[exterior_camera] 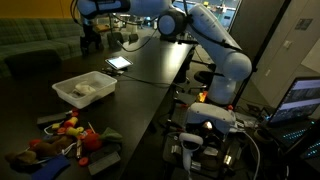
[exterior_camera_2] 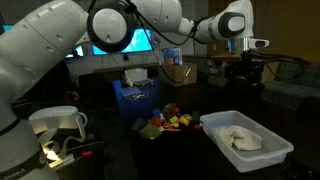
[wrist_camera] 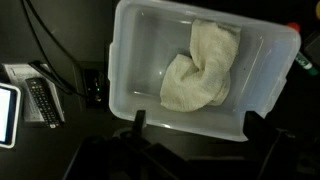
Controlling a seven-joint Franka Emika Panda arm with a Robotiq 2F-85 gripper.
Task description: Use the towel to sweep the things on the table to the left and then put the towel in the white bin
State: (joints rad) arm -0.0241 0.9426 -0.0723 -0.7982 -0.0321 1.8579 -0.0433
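My gripper (wrist_camera: 197,118) sits closest to the lens in the wrist view, its two fingers (wrist_camera: 138,122) spread wide at the bottom edge with nothing between them, so I am released and empty. Straight below them lies the white bin (wrist_camera: 118,80), and the towel (wrist_camera: 205,65) is crumpled inside it, near the middle. The towel's longer run slants from upper right to lower left, while the bin's long side runs across, in line with my finger spread. I hang above, apart from both. By my reckoning the drop is done and the next move only needs to go up and away. An exterior view shows the pile of toys (exterior_camera: 65,130) near one short end of the bin, which my wrist view mostly misses; only the wrist view shows the remote (wrist_camera: 40,100) near the bin and my jaws plainly
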